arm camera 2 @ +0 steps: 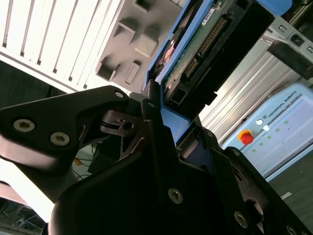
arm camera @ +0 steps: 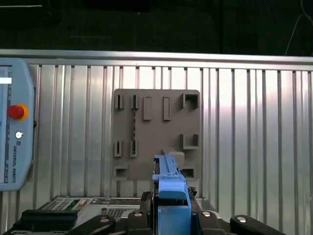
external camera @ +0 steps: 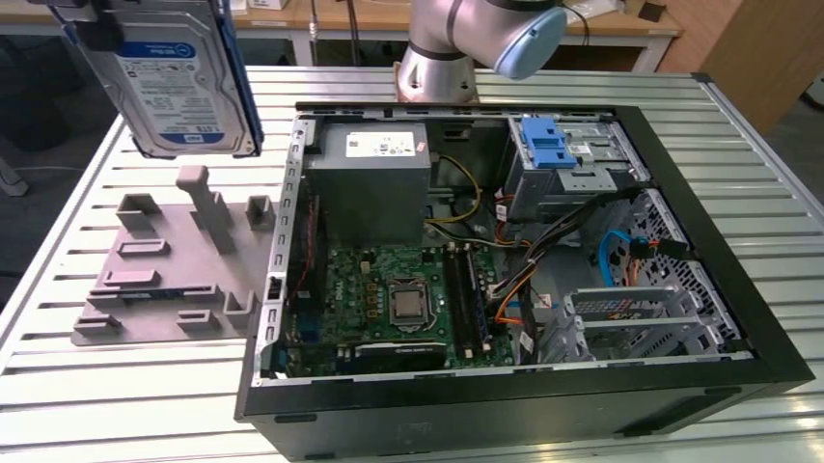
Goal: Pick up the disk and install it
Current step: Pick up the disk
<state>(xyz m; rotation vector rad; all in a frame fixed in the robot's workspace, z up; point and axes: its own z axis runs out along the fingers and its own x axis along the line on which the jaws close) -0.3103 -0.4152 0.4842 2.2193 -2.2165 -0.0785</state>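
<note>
- Pincer clamped on the disk, held upright in the air.
- In the exterior view, the tray lies on the table, at nine o'clock from the case.

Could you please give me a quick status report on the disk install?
Claw shut on silver metal disk with blue side rails. Disk held above grey plastic slotted tray. Not yet in open black computer case.

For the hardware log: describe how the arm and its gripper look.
The arm is a silver-grey tube with a round pale-blue joint cap. The gripper is black, with angular linked fingers fastened by silver screws.
</note>
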